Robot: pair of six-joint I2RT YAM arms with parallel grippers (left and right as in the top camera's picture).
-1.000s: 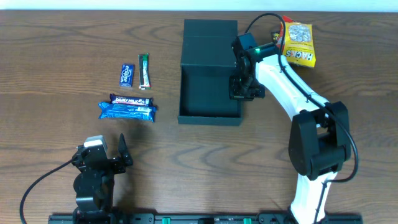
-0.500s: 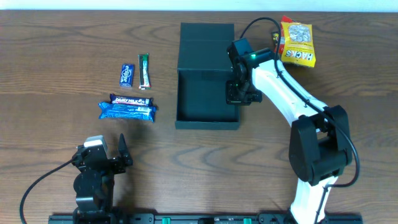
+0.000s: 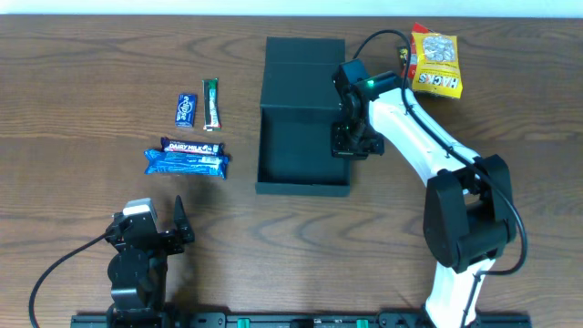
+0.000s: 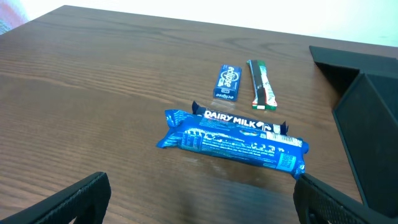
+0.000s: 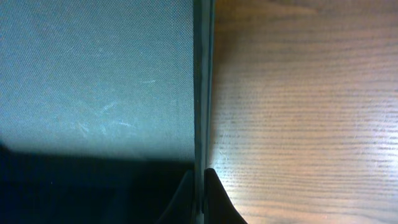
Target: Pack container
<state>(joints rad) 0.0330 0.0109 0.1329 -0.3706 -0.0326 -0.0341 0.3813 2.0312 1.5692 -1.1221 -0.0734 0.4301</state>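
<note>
The dark teal container (image 3: 301, 137) lies open at the table's middle, its flap lid (image 3: 302, 64) laid back at the far end. My right gripper (image 3: 348, 138) is shut on the container's right wall (image 5: 200, 93), one finger inside and one outside. My left gripper (image 3: 150, 239) is open and empty near the front left edge; its fingers (image 4: 68, 202) frame bare table. A blue Dairy Milk bar (image 4: 233, 142) lies ahead of it, also in the overhead view (image 3: 186, 161). A small blue Eclipse packet (image 3: 186, 109) and a green stick packet (image 3: 211, 103) lie beyond.
A yellow snack bag (image 3: 435, 62) lies at the back right, behind the right arm. The right arm's base (image 3: 465, 228) stands at the front right. The container's dark edge (image 4: 367, 124) shows at the right of the left wrist view.
My right gripper has dragged the container a little to the left and toward the front. The left arm and the snack packets have not moved.
</note>
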